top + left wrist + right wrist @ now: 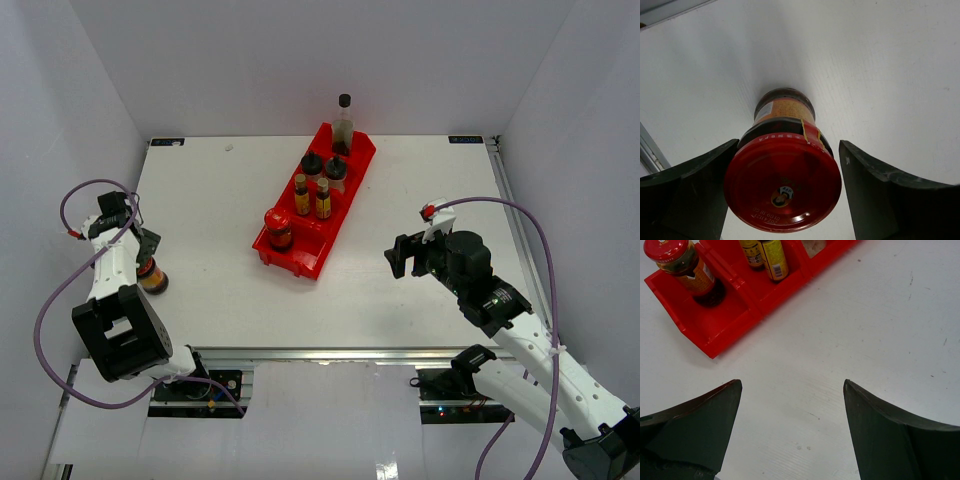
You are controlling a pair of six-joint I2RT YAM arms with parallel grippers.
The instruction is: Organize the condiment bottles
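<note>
Seven condiment bottles are in view, six in a tray and one loose. Two are squat dark glass jars with red lids. The loose red-lidded jar (pixel 782 192) stands upright on the white table (pixel 420 190) near its left edge, well apart from the others. The tray's red-lidded jar (pixel 278 228) stands in the nearest compartment of the long red plastic tray (pixel 292 263), towards that compartment's left side.

Two slim brown bottles with yellow labels share the next compartment, the left yellow-labelled bottle (pixel 301 193) just beside the right yellow-labelled bottle (pixel 323 198). Beyond them two stubby pale shakers with black caps stand together, the left shaker (pixel 311 164) and the right shaker (pixel 335 169). One tall clear bottle with a black cap (pixel 344 120) stands at the tray's far end.

The loose jar sits between the two dark fingers (pixel 685 195) of the left gripper (pixel 789 145), its lid close under the wrist camera. The jaws stand wide on either side of the lid. The lid overlaps the left finger in the wrist view, and a thin strip of table shows before the right one. They do not yet press on the jar.

The right gripper (pixel 792 432) hangs over bare table to the right of the tray's near end, apart from it. Its jaws are spread wide with nothing between them.
</note>
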